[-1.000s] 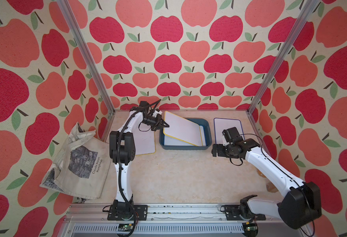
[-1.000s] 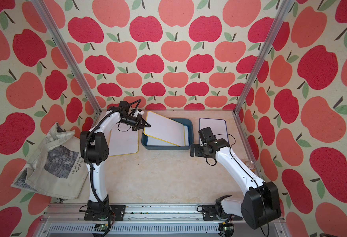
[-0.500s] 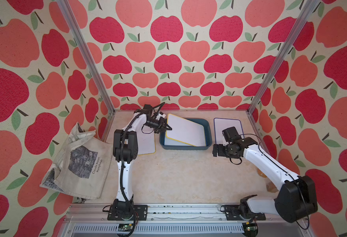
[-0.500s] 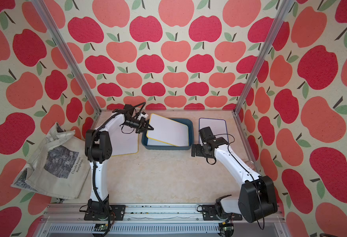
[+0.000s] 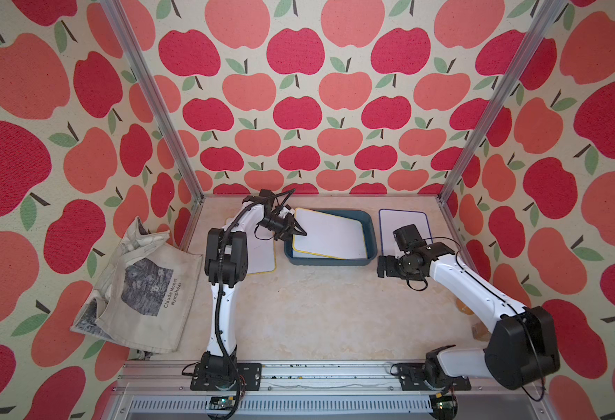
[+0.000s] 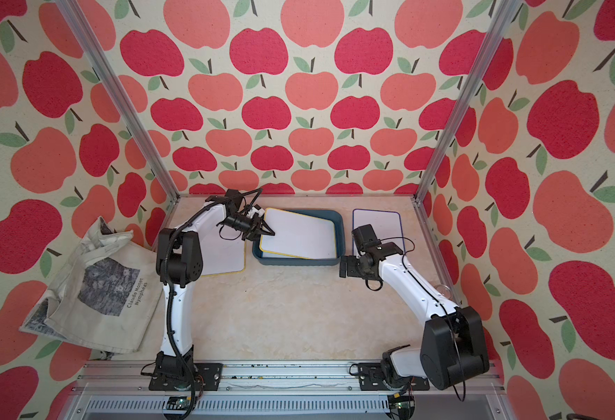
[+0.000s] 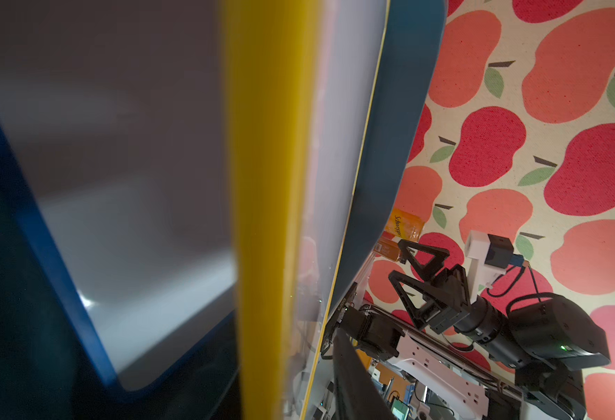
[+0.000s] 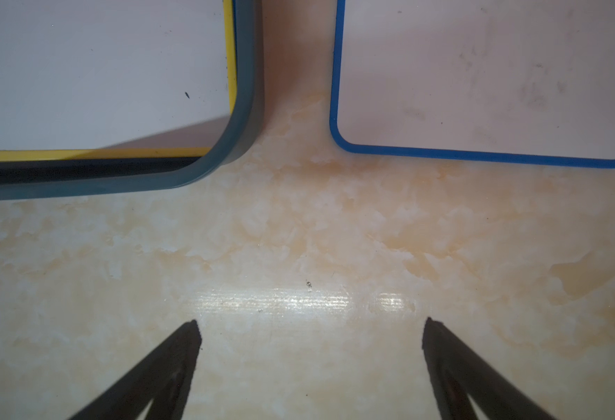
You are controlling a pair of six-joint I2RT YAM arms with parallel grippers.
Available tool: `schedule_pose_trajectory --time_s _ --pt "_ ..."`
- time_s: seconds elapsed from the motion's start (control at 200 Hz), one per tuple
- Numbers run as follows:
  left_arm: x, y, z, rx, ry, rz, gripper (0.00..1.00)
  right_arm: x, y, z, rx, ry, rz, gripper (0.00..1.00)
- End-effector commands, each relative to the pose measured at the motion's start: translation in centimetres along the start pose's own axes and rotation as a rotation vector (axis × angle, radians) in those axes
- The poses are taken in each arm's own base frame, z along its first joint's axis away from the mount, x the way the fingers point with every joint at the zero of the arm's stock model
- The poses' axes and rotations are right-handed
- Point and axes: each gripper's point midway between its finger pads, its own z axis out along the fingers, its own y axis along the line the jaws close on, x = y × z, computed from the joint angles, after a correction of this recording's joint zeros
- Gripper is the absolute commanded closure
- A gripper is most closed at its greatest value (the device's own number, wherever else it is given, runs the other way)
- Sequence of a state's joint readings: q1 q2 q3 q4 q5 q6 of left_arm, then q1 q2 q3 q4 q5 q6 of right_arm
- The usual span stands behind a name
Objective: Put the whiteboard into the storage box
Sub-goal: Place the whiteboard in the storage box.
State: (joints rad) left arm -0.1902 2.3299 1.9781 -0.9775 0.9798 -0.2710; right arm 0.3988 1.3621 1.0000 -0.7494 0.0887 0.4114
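The whiteboard [image 5: 329,236] lies in the storage box [image 5: 335,262], second whiteboard [image 5: 402,217] right of it.

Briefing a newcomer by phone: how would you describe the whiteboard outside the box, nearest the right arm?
At the back of the table sits the dark blue-grey storage box. On the robot's right of it, a whiteboard lies flat on the tabletop. Its rim is blue; the board tilted in the box and the board on the robot's left have yellow rims.

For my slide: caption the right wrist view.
Open right gripper above the table, facing the storage box holding a yellow-edged whiteboard, blue-edged whiteboard alongside.
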Motion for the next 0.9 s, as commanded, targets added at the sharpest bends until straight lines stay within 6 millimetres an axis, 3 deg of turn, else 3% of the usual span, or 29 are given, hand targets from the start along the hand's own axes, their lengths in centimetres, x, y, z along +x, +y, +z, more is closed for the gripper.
schedule_pose_trajectory --time_s 0.0,0.125,0.295,0.896 --pt "-0.5 1.9 -0.2 -0.114 -0.009 -0.037 0.67 0.0 -0.1 0.3 0.001 0.005 -0.010 0.01" --pt "-0.8 3.8 -0.5 -0.231 -0.025 -0.065 0.66 0.1 0.0 0.3 -0.005 0.009 -0.005 0.01" --pt "-1.2 4.6 -0.9 -0.301 -0.052 -0.083 0.60 0.4 -0.2 0.5 0.003 0.020 -0.004 0.01" --pt "-1.1 2.9 -3.4 -0.465 -0.122 -0.044 0.55 -0.6 -0.3 2.0 0.010 0.036 0.012 0.01"
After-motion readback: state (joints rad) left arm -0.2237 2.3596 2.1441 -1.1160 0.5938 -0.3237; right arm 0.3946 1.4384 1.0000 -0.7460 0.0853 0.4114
